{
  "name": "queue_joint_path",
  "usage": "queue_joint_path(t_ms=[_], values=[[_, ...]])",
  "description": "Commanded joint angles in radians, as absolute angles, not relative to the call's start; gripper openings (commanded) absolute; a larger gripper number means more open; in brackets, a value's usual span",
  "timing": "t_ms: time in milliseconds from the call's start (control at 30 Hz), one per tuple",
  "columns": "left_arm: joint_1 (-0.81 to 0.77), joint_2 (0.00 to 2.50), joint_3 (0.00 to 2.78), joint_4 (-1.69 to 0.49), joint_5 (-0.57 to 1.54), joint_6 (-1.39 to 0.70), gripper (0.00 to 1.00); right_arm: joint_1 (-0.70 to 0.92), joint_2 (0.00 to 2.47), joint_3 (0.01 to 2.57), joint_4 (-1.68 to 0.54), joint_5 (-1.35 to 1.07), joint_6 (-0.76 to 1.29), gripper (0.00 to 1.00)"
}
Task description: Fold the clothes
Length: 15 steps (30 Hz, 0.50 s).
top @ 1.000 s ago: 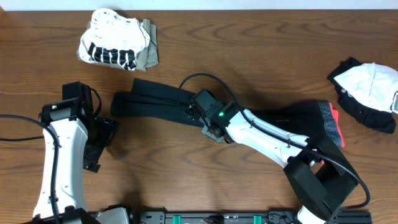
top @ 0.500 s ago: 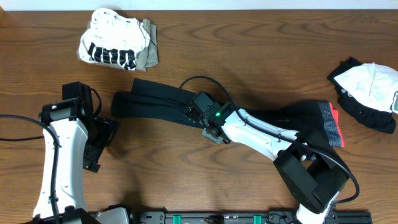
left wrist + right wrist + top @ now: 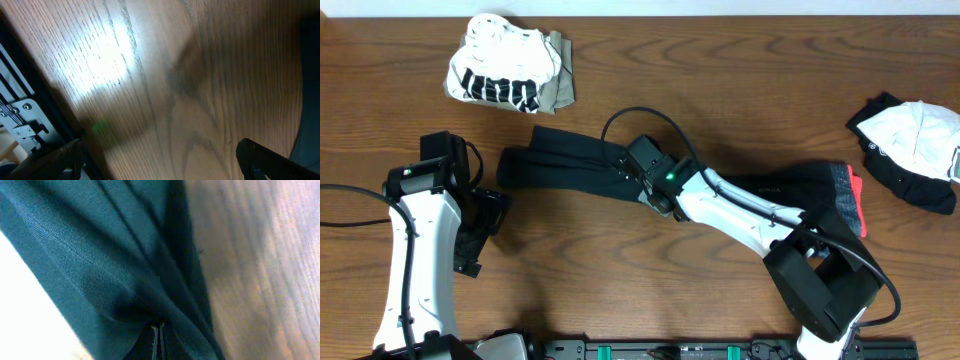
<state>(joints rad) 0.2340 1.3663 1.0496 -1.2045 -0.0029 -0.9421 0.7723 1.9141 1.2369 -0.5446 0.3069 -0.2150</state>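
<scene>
Clothes: the black trousers (image 3: 570, 165) are the piece in play. They lie stretched across the middle of the desk (image 3: 720, 60), leg ends out at 9 o'clock and the grey, red-edged waistband (image 3: 850, 200) over at 3 o'clock.
Right pincer (image 3: 642, 183): down on the legs just left of centre, jaws fully together with a ridge of black cloth nipped between them. In the wrist view the creases run straight into the tips.
Why there: a hold partway along the legs looks like a lifting point, probably so the leg half can be carried over toward the waistband.
Layers caught: the wrist view is close and dark, so whether it has both legs or only the top one I cannot tell.
Left pincer (image 3: 160, 162): jaws spread wide, nothing in them, poised above bare wood at 8 o'clock. It is near the leg ends but clear of them, and seems placed to pin or catch that end once the cloth moves.
Waiting pile: a white black-printed top (image 3: 500, 65) bundled with an olive piece (image 3: 558, 85) at 11 o'clock, and a black-and-white garment (image 3: 910, 150) at 2 o'clock. All sit close to the trousers but out of the fold's way.
Watch for: soft cloth slipping from a narrow pinch as it rises.
</scene>
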Motion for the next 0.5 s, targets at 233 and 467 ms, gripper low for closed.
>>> queue_joint_path(t_ms=[233, 467], values=[[0.238, 1.365, 1.050, -1.210, -0.012, -0.936, 0.98, 0.714, 1.913, 1.257, -0.452, 0.394, -0.157, 0.01], [0.238, 1.365, 1.049, -1.208, -0.012, -0.936, 0.98, 0.638, 1.914, 1.256, -0.436, 0.396, -0.082, 0.01]])
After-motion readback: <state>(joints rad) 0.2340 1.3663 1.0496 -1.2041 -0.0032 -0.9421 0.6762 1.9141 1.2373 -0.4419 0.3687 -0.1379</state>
